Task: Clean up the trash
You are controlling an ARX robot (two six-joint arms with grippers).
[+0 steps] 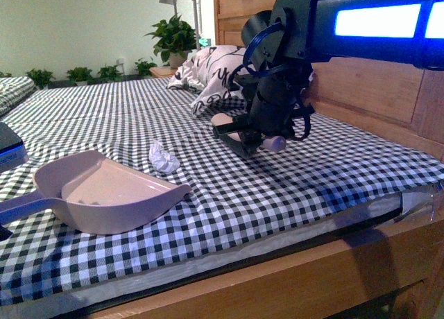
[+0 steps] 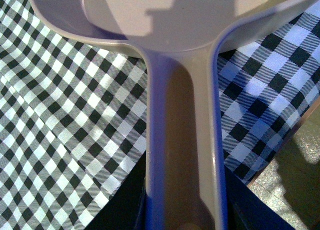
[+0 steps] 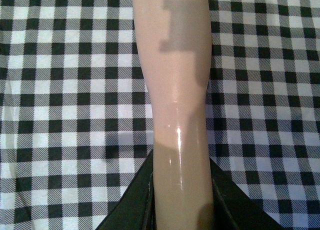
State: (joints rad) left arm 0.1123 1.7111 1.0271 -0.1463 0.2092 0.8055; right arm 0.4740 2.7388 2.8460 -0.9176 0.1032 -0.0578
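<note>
Checkered bed [image 1: 333,166] is carrying the trash wad [image 1: 164,157] at the dustpan's [image 1: 111,194] 1 o'clock, left jaws clenching its handle, right jaws gripping a pinkish brush handle [image 3: 175,90], so sweeping it in looks next.

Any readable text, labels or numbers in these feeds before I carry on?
None can be read.
Pillow: black printed marks that may be letters, too blurred to read.
Small green sign at the back wall: too small to read.
Dustpan, pink handle and checked cloth: no text shows.
</note>
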